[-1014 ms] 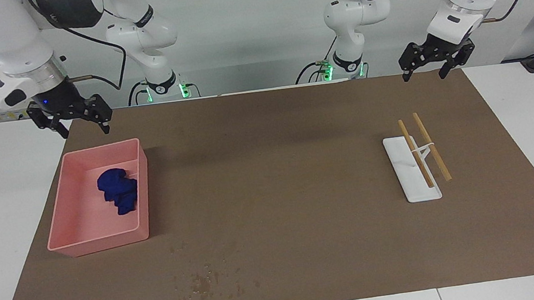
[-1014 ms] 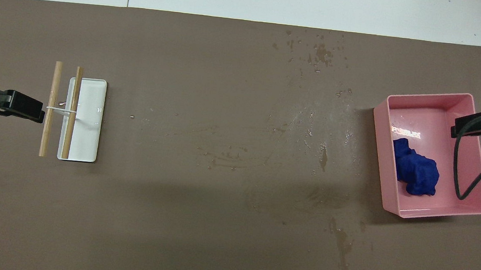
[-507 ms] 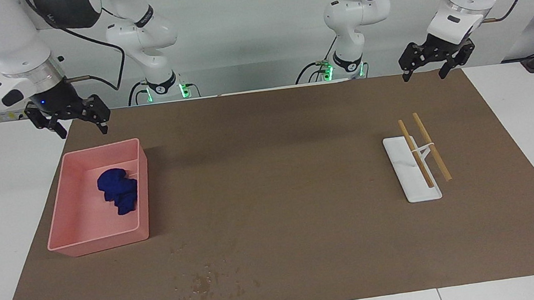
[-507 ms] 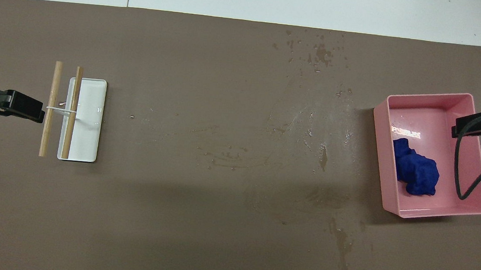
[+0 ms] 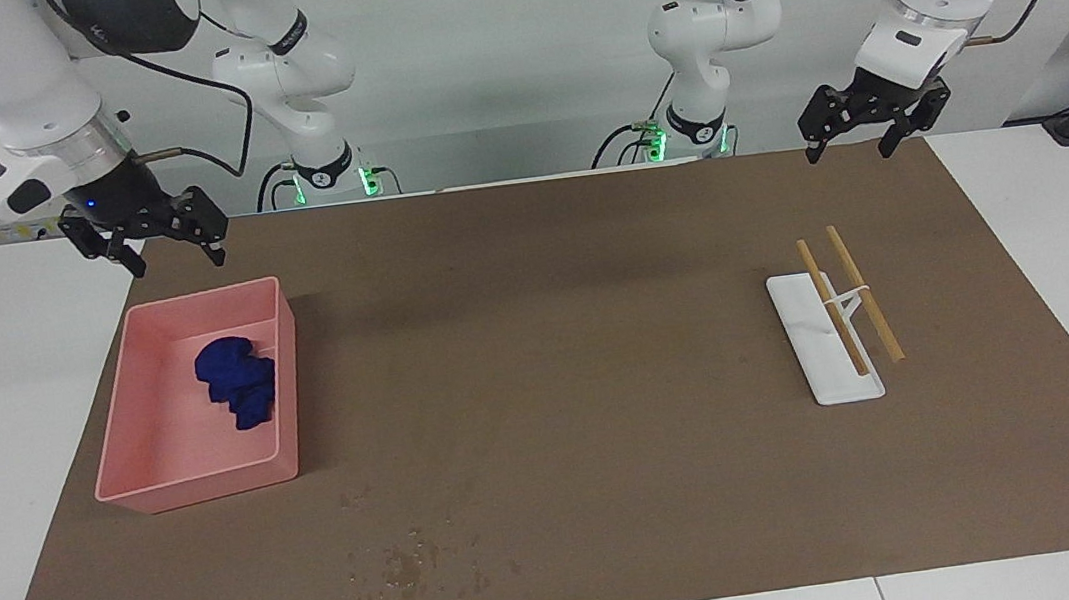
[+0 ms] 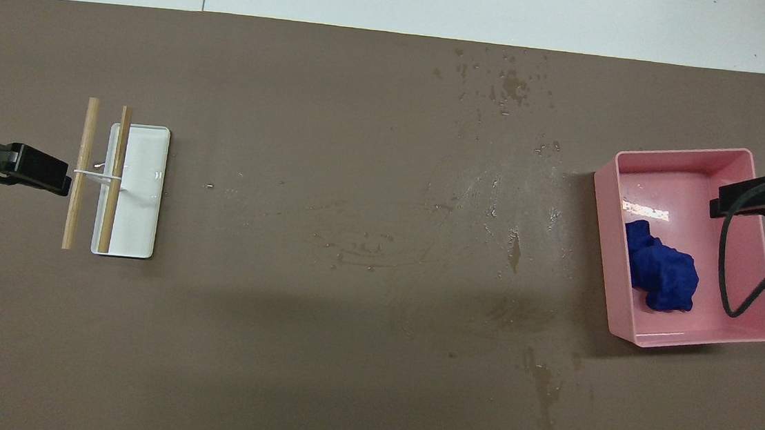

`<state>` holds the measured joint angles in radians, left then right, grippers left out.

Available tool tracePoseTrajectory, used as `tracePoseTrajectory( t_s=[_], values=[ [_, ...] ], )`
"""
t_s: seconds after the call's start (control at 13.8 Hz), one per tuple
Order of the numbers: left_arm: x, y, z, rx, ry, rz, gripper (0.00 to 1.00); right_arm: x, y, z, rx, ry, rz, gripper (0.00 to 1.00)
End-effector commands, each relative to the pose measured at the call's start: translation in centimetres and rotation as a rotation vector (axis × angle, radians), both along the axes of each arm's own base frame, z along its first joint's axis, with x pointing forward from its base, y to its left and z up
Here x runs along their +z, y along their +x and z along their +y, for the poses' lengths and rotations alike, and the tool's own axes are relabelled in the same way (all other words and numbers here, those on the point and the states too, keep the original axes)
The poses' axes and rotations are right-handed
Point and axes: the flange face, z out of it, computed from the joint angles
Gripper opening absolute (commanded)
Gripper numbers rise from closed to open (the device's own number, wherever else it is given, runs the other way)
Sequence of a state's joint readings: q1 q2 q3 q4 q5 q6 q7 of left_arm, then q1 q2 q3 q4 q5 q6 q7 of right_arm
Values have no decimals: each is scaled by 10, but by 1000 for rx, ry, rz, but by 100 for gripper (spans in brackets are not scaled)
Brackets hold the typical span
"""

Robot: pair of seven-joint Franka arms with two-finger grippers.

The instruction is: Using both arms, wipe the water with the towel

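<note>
Facing view: right gripper hangs open and empty above the pink tray; left gripper waits open, empty, over the brown mat.

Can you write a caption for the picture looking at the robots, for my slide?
Two open pincers, right and left, wait above the mat while the blue towel sits in its pink tray.
</note>
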<state>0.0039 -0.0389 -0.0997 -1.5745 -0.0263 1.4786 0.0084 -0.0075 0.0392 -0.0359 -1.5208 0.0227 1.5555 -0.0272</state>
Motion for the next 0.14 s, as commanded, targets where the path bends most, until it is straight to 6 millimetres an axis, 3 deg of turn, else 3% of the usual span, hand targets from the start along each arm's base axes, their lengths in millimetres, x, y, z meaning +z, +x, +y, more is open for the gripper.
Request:
tracePoseTrajectory(
  t_s=[0.0, 0.07],
  values=[
    [1, -8, 1, -13, 17, 4, 100, 0, -5, -3, -3, 23, -18, 100],
    [1, -8, 2, -12, 17, 4, 100, 0, -5, -3, -1, 23, -18, 100]
  ],
)
